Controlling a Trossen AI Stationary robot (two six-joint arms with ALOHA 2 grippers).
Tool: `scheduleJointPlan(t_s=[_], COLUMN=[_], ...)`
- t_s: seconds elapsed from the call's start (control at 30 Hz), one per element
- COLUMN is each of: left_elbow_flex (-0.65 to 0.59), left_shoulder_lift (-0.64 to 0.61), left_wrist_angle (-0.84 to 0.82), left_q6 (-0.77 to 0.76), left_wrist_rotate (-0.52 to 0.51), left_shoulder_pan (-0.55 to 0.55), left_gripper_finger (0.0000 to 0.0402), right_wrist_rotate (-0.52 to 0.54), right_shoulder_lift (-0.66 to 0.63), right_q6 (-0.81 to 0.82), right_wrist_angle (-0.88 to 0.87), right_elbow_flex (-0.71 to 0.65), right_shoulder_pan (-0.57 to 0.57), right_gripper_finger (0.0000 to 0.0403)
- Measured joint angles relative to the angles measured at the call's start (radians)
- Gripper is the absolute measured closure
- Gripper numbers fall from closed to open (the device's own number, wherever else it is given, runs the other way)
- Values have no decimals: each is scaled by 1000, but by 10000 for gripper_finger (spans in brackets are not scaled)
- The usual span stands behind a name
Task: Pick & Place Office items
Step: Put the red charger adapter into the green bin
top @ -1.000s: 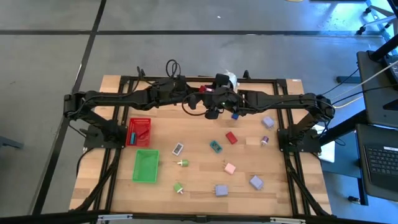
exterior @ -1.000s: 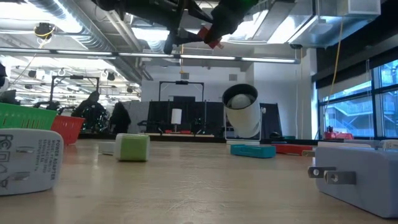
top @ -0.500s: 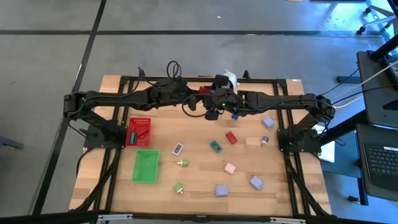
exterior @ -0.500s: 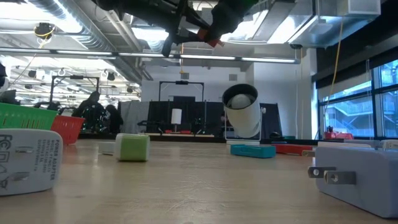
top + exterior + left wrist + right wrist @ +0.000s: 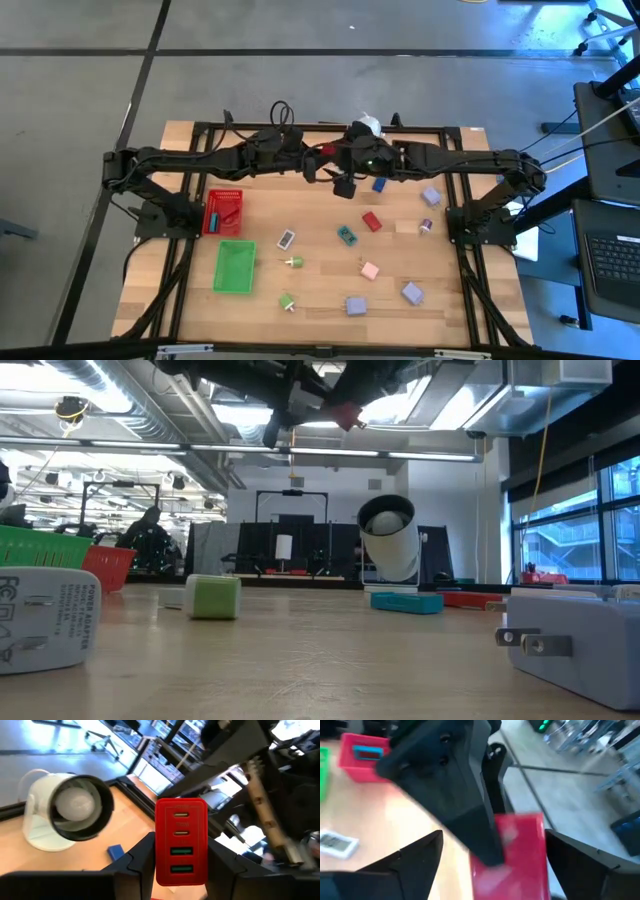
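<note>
Above the table's far middle: left gripper (image 5: 320,152) and right gripper (image 5: 345,158) tip to tip, well clear of the table (image 5: 320,300).
Left jaws: clenched on the red charger block (image 5: 181,847), one finger on each long side, port face toward the wrist camera.
Right jaws: spread wide, one finger either side of the same red block, not pressing it as far as the blurred right wrist view lets on.
Hidden: most of the block in the high view, only a red speck between the dark grippers; upper end of the block covered by a dark finger of the left gripper in the right wrist view.
Cut off: white adapter (image 5: 45,618) at the low view's left edge; pale plug block (image 5: 575,635) at its right edge; both arms sliced by its top edge.
Hard to make out: markings on the small pieces scattered on the near half of the table.
Surface: pale wood, black frame around it; red tray (image 5: 223,211) and green tray (image 5: 235,266) near the left side; white round object (image 5: 388,540) at the far edge; green cube (image 5: 213,597) and teal piece (image 5: 407,601) lying flat.
Room: grey floor with dark lines; ceiling lamps, racks behind, windows to one side.
</note>
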Motion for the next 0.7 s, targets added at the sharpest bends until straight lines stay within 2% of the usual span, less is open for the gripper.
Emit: scheduleJointPlan(t_s=[0.13,0.17,0.3,0.53,0.7], left_elbow_flex=[0,0,2,1,1], left_shoulder_lift=[0,0,-3,-12,-42], left_wrist_angle=[-8,-10,-41,-245,-420], left_q6=[22,21,-27,-121,-173], left_wrist_rotate=[-37,-74,-95,55,231], left_shoulder_pan=[3,4,14,-16,-64], left_gripper_finger=[282,282,282,281,279], right_wrist_rotate=[-129,-169,-202,-127,-70], right_shoulder_lift=[-59,-73,-126,-215,-266], right_q6=[60,82,135,172,203], right_wrist_angle=[-76,-112,-212,-299,-361], right_elbow_flex=[0,0,-1,-1,-1], right_shoulder_pan=[-21,-26,-36,-54,-57], right_gripper_finger=[47,47,46,46,46])
